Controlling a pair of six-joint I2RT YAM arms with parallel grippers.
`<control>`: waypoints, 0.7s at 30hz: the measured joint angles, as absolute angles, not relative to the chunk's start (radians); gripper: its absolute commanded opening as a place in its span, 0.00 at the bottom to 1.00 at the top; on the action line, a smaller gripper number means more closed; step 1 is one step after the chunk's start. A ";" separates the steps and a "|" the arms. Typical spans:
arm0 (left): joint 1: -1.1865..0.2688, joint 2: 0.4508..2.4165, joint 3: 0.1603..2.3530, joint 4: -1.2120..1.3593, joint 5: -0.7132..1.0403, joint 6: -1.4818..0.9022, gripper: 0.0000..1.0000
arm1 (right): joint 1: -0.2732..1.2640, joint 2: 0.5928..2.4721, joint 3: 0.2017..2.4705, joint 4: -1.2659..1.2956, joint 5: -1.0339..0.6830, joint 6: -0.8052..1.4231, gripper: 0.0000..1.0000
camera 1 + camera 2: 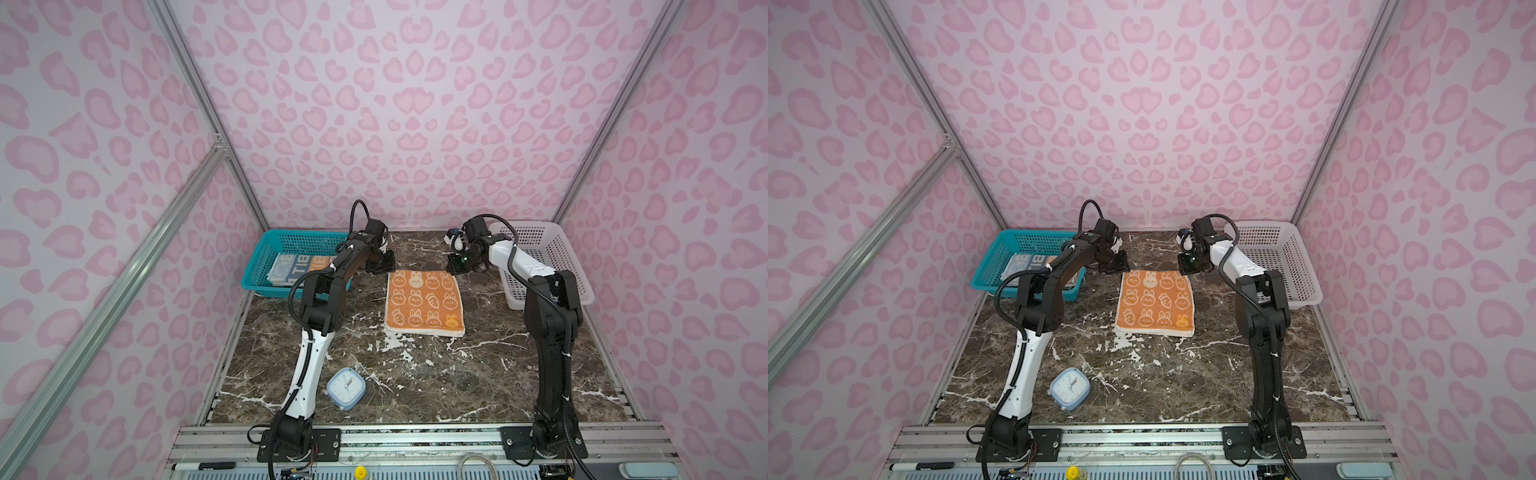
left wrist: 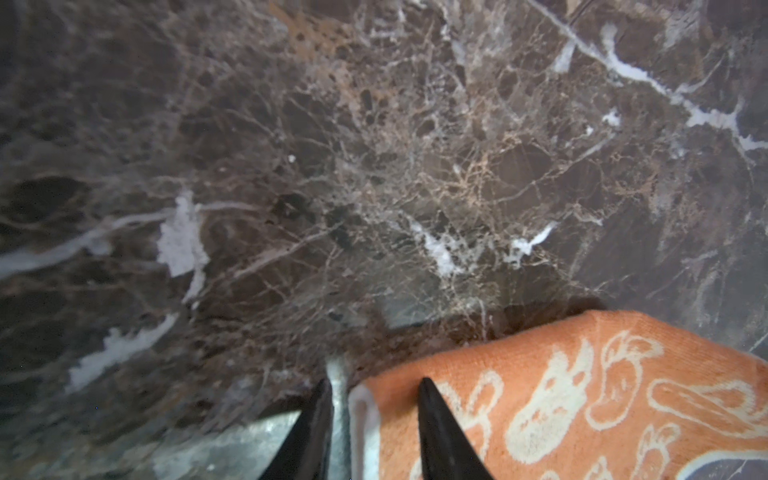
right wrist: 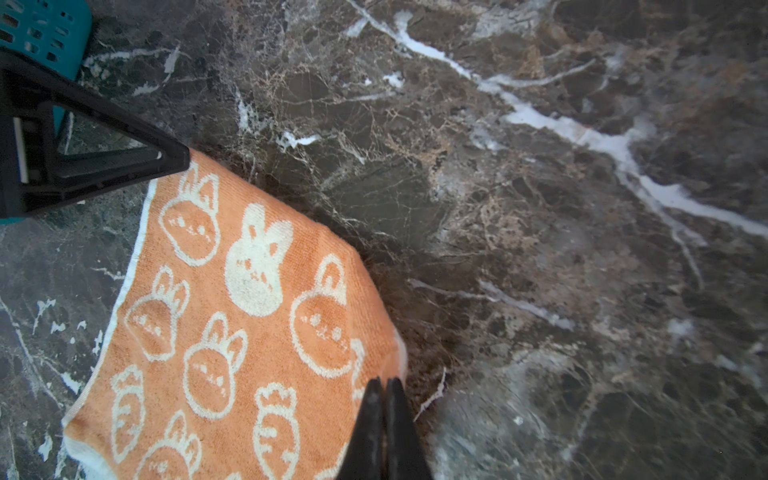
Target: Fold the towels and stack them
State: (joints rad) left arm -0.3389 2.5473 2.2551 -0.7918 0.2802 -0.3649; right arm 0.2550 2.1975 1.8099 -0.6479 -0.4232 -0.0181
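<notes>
An orange-and-cream rabbit towel [image 1: 424, 303] [image 1: 1154, 303] lies folded flat mid-table in both top views. My left gripper [image 1: 384, 266] [image 2: 376, 384] is at its far left corner. Its jaws stand apart astride the white hem, one tip on the marble and one over the orange towel [image 2: 582, 399]. My right gripper [image 1: 455, 268] [image 3: 384, 382] is shut on the orange towel [image 3: 232, 316] at its far right corner. A striped towel [image 1: 299, 268] [image 1: 1030, 264] with lettering lies folded in the teal basket [image 1: 291, 243].
An empty white mesh basket [image 1: 540, 257] stands at the back right behind the right arm. A pale blue clock [image 1: 346, 388] lies near the front by the left arm's base. A marker [image 1: 203, 466] rests on the front rail. Pink patterned walls enclose the marble table [image 1: 478, 374].
</notes>
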 measured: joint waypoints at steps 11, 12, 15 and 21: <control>-0.359 2.541 2.224 -0.773 0.280 -0.344 0.12 | 0.254 2.183 1.786 -0.645 -0.423 -0.014 0.00; -0.358 2.540 2.222 -0.772 0.279 -0.342 0.09 | 0.253 2.181 1.785 -0.643 -0.423 -0.014 0.00; -0.352 2.540 2.223 -0.774 0.278 -0.338 0.03 | 0.253 2.180 1.784 -0.638 -0.423 -0.010 0.00; -0.324 2.540 2.242 -0.801 0.258 -0.329 0.03 | 0.252 2.159 1.785 -0.638 -0.428 -0.010 0.00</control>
State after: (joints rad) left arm -0.3244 2.5401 2.2421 -0.8013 0.2577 -0.3294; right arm 0.2523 2.1586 1.7851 -0.6384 -0.4282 -0.0105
